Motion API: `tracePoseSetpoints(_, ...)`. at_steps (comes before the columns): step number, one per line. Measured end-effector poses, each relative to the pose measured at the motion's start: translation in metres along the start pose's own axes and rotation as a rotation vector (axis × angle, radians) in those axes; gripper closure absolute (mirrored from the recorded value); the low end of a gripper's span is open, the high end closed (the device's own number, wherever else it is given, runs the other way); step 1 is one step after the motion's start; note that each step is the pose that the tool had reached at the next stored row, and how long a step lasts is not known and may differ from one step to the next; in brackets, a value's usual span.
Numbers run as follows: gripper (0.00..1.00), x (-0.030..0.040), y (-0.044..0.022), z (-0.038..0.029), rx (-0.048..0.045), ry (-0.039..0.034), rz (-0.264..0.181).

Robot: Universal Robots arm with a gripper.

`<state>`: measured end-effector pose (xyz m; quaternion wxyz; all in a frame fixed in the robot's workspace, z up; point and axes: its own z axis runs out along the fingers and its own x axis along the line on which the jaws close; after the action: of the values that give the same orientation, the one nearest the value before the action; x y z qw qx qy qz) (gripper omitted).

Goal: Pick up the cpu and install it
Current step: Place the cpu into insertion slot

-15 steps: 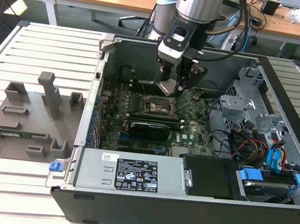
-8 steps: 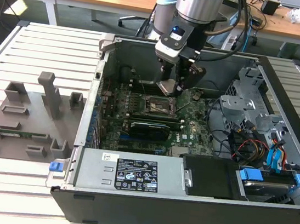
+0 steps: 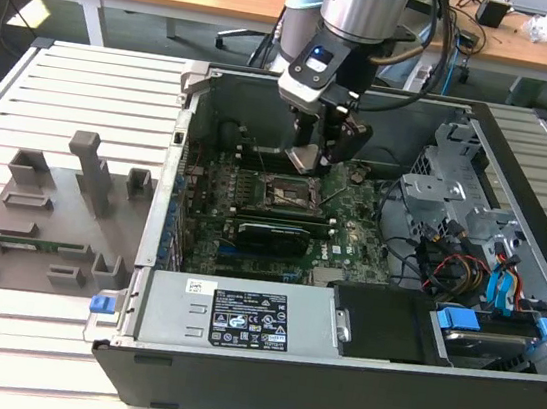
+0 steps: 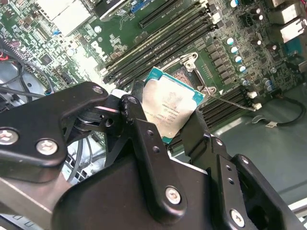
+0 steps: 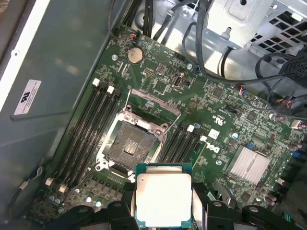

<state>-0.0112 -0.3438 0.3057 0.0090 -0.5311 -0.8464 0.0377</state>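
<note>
My gripper [image 3: 312, 157] is shut on the cpu [image 4: 172, 104], a flat square chip with a silvery top plate and a thin teal rim. The black fingers [image 4: 136, 112] clamp two opposite edges of the chip [image 5: 163, 197]. It hangs inside the open computer case, just above the motherboard and beside the open square socket [image 5: 129, 146]. In the exterior view the socket [image 3: 283, 193] lies directly below the gripper, with its metal frame lifted. The chip is apart from the socket.
Rows of black memory slots [image 5: 91, 129] flank the socket. A long black expansion card [image 3: 272, 233] sits in front of it. The power supply [image 3: 239, 316], drive cage [image 3: 447, 187] and loose cables [image 3: 447, 263] crowd the case. A grey fixture [image 3: 61, 207] lies on the exterior view's left.
</note>
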Motion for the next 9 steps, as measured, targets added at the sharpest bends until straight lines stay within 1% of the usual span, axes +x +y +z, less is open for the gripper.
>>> tracePoseSetpoints(3,0.45,0.0000,0.0000,0.0001,0.0007,0.0019,0.027)
tracePoseSetpoints(6,0.45,0.0000,0.0000,0.0002,0.0020,0.0054,0.076)
tracePoseSetpoints(9,0.45,0.0000,0.0000,0.0003,0.0025,0.0071,0.099)
